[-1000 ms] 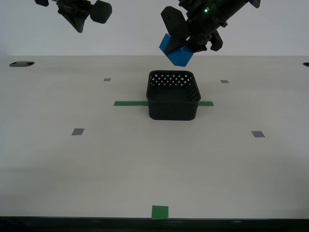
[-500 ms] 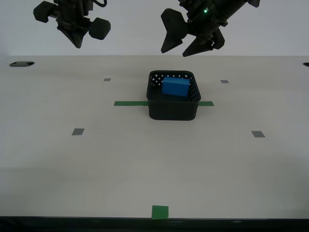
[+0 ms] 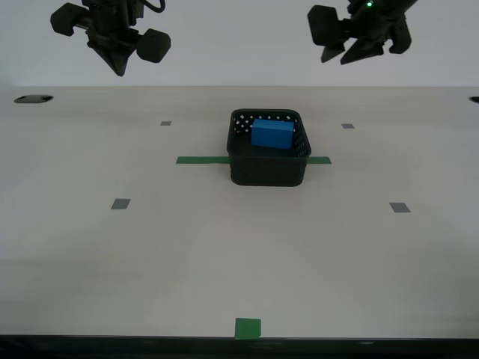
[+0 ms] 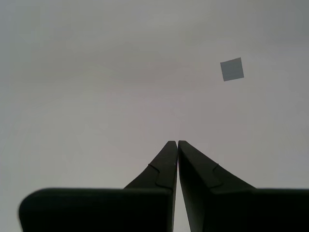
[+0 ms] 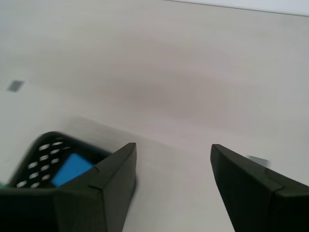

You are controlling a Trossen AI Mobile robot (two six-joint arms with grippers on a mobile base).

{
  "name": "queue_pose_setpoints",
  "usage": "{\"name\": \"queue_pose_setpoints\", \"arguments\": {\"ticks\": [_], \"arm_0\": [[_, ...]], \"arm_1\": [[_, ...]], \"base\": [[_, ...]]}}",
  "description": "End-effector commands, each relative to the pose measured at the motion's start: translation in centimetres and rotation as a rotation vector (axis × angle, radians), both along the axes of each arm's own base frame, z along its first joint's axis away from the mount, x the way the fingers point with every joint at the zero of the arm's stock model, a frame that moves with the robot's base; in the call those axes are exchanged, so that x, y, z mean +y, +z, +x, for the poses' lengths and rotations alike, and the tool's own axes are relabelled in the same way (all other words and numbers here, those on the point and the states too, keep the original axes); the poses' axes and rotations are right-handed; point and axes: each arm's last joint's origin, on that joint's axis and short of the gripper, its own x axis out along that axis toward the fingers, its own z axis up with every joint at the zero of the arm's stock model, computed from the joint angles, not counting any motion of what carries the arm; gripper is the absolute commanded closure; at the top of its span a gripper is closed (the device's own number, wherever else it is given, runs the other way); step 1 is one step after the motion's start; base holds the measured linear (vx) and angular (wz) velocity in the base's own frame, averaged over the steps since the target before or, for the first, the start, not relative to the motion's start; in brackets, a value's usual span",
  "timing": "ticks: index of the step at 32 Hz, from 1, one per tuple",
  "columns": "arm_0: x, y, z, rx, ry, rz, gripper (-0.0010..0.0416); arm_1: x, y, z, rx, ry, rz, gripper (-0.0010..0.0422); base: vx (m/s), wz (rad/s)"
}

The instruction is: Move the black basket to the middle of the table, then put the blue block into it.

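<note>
The black basket (image 3: 268, 166) stands on the table (image 3: 224, 254) near its middle, over a green tape strip (image 3: 200, 160). The blue block (image 3: 271, 134) lies inside it, tilted against the far wall. My first gripper (image 3: 349, 54) is open and empty, high above the table and to the exterior view's right of the basket. In the first wrist view its jaws (image 5: 174, 150) stand wide apart, with the basket (image 5: 32, 155) and the block (image 5: 71, 169) off to one side. My second gripper (image 3: 118, 66) is shut and empty, high at the exterior view's left; it also shows in the second wrist view (image 4: 176, 143).
Small grey tape squares (image 3: 120, 203) (image 3: 400, 207) (image 3: 348, 126) mark the tabletop, and one shows in the second wrist view (image 4: 232, 69). A green square (image 3: 248, 327) sits at the front edge. A dark hole (image 3: 34, 99) is at the far left corner.
My first gripper held the blue block above the basket, then opened; the block dropped into the basket. The gripper has since moved up and toward the exterior view's right.
</note>
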Motion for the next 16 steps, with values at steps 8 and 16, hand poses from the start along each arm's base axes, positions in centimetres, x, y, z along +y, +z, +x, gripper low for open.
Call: {"name": "queue_pose_setpoints", "arguments": {"ticks": [8,16], "arm_0": [[-9.3,-0.1,1.7,0.001,-0.236,-0.002,0.0303],[-9.2,0.0,1.7,-0.002,-0.233,-0.001,0.0301]], "arm_1": [[0.0,0.1,0.1,-0.013,0.001,-0.003,0.0412],[-0.1,0.1,0.1,-0.015,0.001,-0.004,0.0412]], "base": [[0.0,0.0],[0.0,0.0]]}}
